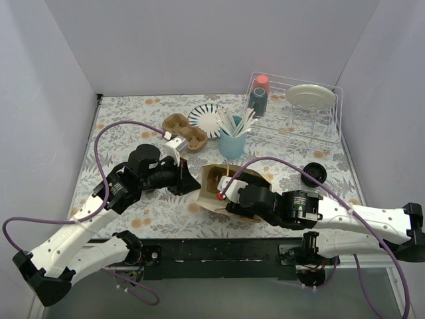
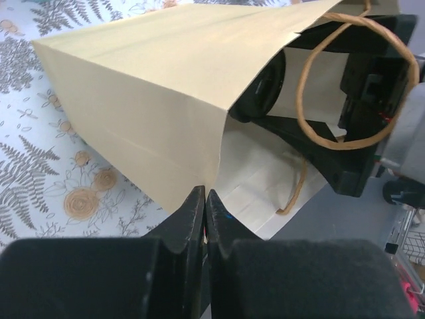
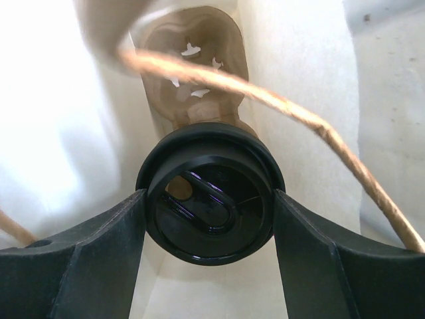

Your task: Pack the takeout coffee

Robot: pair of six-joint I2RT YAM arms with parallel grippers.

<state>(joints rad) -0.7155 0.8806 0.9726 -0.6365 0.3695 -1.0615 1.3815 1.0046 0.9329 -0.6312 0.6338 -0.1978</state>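
A tan paper bag lies on its side in the middle of the table, mouth toward the near edge. My left gripper is shut on the bag's side edge at the mouth, holding it up. My right gripper reaches inside the bag, shut on a coffee cup with a black lid. Deep in the bag, behind the cup, sits a brown pulp cup carrier. A twine handle crosses in front of the cup. From above, the right gripper's fingers are hidden in the bag; its body and arm show.
A second brown cup carrier and a striped plate sit behind the bag. A blue cup of white utensils stands close behind it. A wire rack holds a plate, a red cup and a dark teal glass. A black lid lies right.
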